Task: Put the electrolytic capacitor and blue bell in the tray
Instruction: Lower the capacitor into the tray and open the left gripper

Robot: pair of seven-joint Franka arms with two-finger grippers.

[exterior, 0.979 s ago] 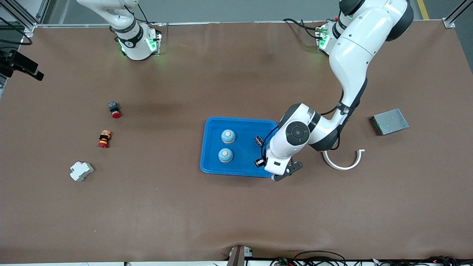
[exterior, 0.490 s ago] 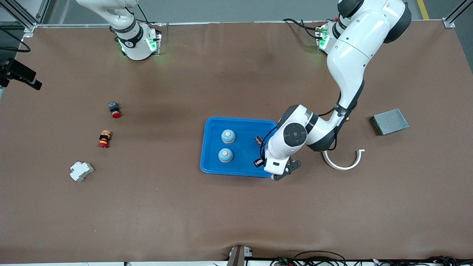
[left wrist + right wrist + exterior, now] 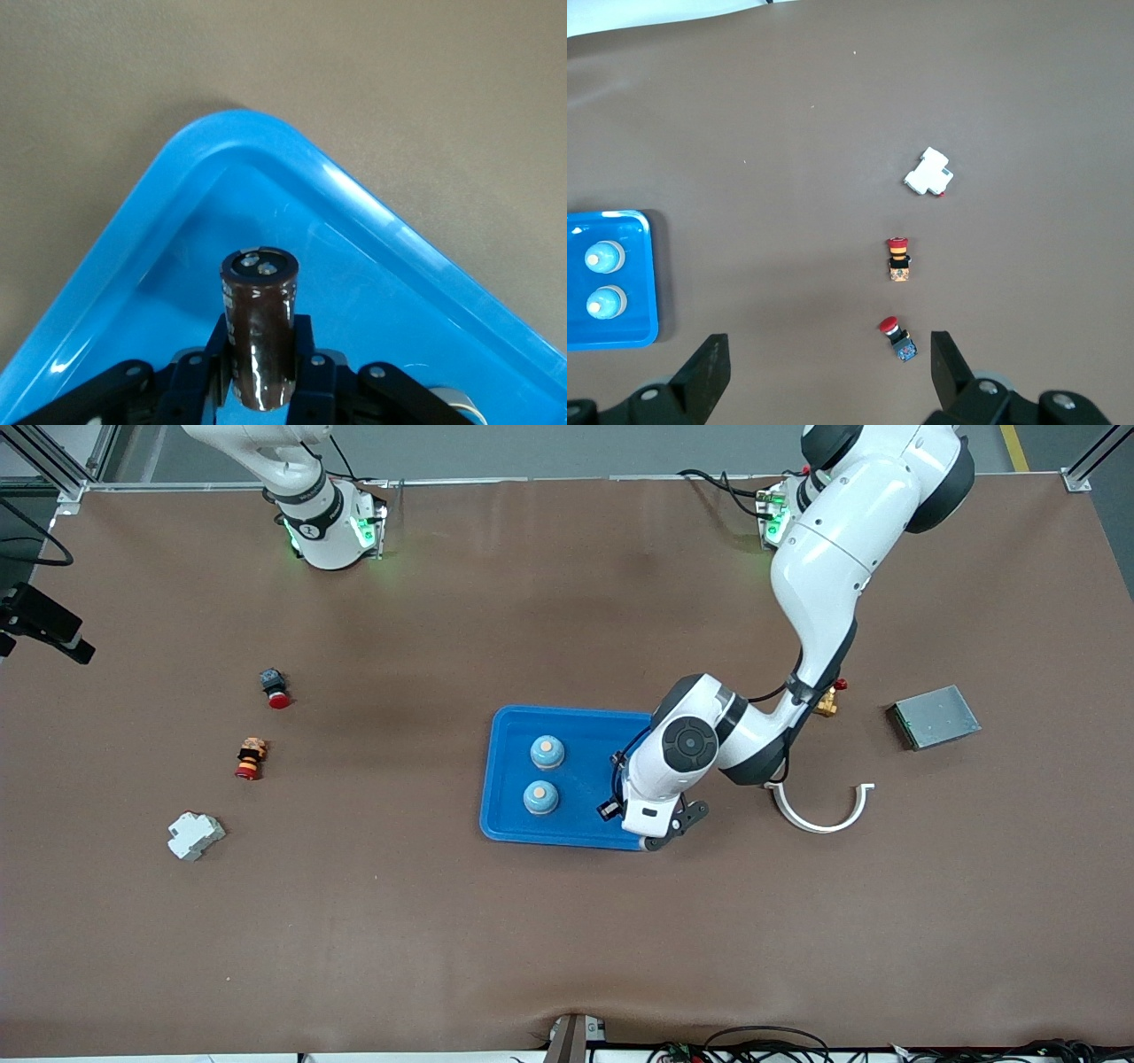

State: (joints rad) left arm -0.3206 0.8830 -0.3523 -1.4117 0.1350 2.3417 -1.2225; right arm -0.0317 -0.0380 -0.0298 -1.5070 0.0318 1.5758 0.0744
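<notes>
The bright-blue tray [image 3: 509, 779] lies mid-table with two blue bells [image 3: 547, 751] [image 3: 540, 797] standing in it. My left gripper [image 3: 609, 809] is over the tray's end toward the left arm. In the left wrist view, the left gripper [image 3: 259, 372] is shut on a dark brown electrolytic capacitor [image 3: 259, 323], held above the tray floor near a rounded corner of the rim [image 3: 354, 190]. My right gripper [image 3: 827, 367] is open and empty, waiting high over the table's right-arm end. The right wrist view also shows the tray [image 3: 642, 274] and both bells [image 3: 604, 258] [image 3: 606, 304].
A grey metal plate [image 3: 935, 716], a white curved piece [image 3: 824, 806] and a small brass part [image 3: 828, 704] lie toward the left arm's end. Two red push buttons [image 3: 275, 688] [image 3: 250, 759] and a white breaker [image 3: 195, 835] lie toward the right arm's end.
My left gripper has shifted with the capacitor farther in over the tray, toward the bells. The arm's move uncovered the small brass part. The right arm has also moved.
</notes>
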